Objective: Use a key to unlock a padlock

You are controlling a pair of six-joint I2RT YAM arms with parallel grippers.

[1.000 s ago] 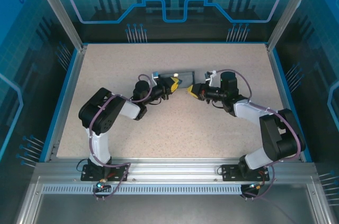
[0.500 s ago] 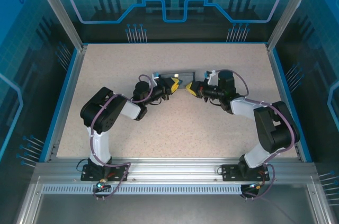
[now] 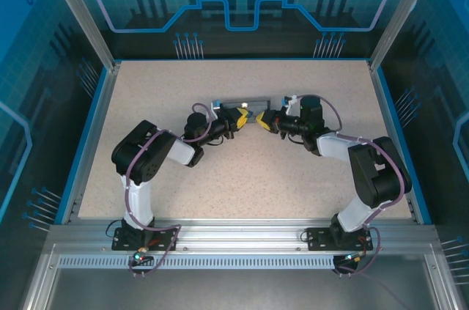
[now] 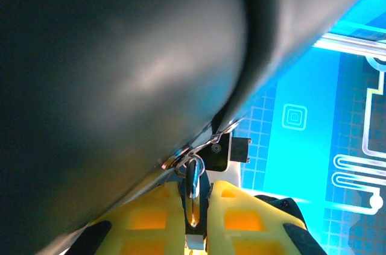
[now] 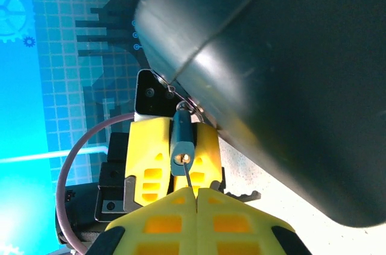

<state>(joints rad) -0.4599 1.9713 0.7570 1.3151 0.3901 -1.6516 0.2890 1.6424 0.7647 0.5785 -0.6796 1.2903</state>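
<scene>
Beside the tin [image 5: 289, 86], padlock [image 5: 182, 137] keyhole-end towards key [image 5: 189, 178] (shackle away)

Tiny teal padlock [image 5: 182, 137], silvery shackle uppermost, thin dark key [image 5: 189, 180] just below, tip at its keyhole.

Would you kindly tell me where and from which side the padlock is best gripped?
I would pinch the padlock across its narrow teal body, coming from the shackle end. It is held up in my left gripper with its keyhole end facing the key, so that end should stay uncovered.
</scene>
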